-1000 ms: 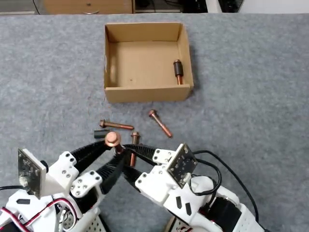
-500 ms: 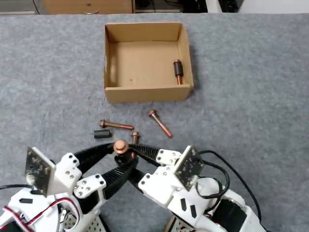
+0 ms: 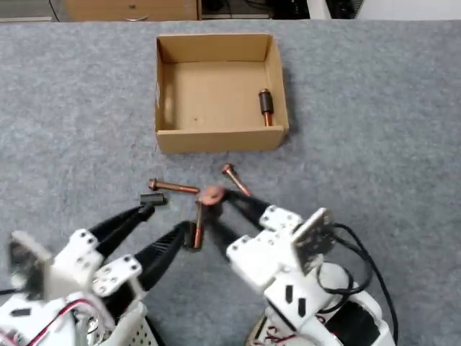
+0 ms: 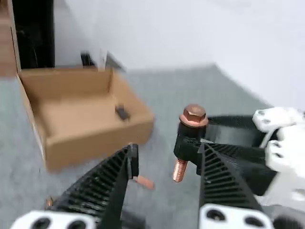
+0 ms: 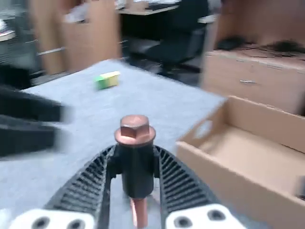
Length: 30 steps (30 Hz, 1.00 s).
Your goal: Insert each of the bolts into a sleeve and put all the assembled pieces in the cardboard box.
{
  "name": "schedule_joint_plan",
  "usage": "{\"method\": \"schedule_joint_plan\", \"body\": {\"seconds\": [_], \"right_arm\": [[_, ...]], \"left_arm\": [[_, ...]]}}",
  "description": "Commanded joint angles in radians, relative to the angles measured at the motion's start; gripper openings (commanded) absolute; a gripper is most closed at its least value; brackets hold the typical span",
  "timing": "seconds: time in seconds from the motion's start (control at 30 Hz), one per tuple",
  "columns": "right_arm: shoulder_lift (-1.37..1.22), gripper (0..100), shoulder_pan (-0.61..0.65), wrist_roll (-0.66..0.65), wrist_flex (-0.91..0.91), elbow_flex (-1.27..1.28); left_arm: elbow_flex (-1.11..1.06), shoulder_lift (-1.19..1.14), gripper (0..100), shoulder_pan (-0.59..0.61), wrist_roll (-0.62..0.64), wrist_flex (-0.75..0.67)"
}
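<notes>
Bolt (image 5: 136, 128) seated in a black sleeve (image 5: 137, 168), copper hex head up and shank tip showing below. I have this pair in the right gripper (image 5: 136, 155), whose two ribbed fingers are clamped on the sleeve from either side. In the high view that gripper (image 3: 215, 205) sits over the grey table (image 3: 374, 130), on the near side of the cardboard box (image 3: 216, 138), with the held bolt's head blurred at its tip. From the left wrist camera I see the held pair standing upright.

Left gripper (image 3: 169, 222): fingers spread well apart. In the high view one fingertip is just beside the spare sleeve (image 3: 151, 199) and the other just beside the third loose bolt (image 3: 198, 227). In its own wrist view the left gripper (image 4: 167, 150) frames the box wall and the held bolt beyond.

Cardboard box: open at the top, and upright. One finished piece (image 3: 266, 107), a bolt in a sleeve, lies inside along the wall at the high view's right.

Loose parts on the table:
- The first loose bolt (image 3: 173, 187) lies crosswise just beyond the spare sleeve.
- The second loose bolt (image 3: 236, 180) lies slanted, close to a finger of the right gripper.
- The third lies lengthwise between the two grippers.

A small yellow-green block (image 5: 107, 79) rests on the table farther off in the right wrist view.
</notes>
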<state>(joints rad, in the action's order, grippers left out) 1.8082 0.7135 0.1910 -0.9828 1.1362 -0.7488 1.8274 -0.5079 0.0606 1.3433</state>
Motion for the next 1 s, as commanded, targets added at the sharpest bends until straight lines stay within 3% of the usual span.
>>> {"method": "schedule_joint_plan", "body": {"seconds": [0.0, 0.1, 0.2, 0.27, 0.47, 0.6, 0.8, 0.87, 0.97], "right_arm": [[0.117, 0.1, -0.176, -0.005, 0.1, -0.058], [0.113, 0.1, -0.266, -0.005, 0.19, -0.047], [0.054, 0.1, -0.343, -0.005, 0.258, -0.058], [-0.024, 0.1, -0.378, -0.003, 0.295, -0.088], [-0.378, 0.1, -0.386, 0.0, 0.324, -0.308], [-0.653, 0.1, -0.389, 0.025, 0.322, -0.496], [-0.995, 0.1, -0.389, 0.018, 0.321, -0.745], [-1.09, 0.1, -0.39, 0.018, 0.321, -0.809], [-1.231, 0.1, -0.39, 0.006, 0.315, -0.881]], "left_arm": [[0.087, -0.005, 20, 0.08, -0.008, -0.043], [0.097, -0.004, 16, 0.166, -0.009, -0.02], [0.095, -0.002, 1, 0.281, -0.008, 0.029], [0.084, -0.002, 5, 0.37, -0.009, 0.089], [-0.153, -0.002, 2, 0.637, -0.012, 0.149], [-0.468, -0.002, 2, 0.802, -0.066, -0.014], [-0.876, -0.002, 2, 0.959, -0.222, -0.427], [-0.941, -0.004, 2, 0.977, -0.226, -0.483], [-0.941, -0.005, 2, 0.973, -0.222, -0.431]]}}
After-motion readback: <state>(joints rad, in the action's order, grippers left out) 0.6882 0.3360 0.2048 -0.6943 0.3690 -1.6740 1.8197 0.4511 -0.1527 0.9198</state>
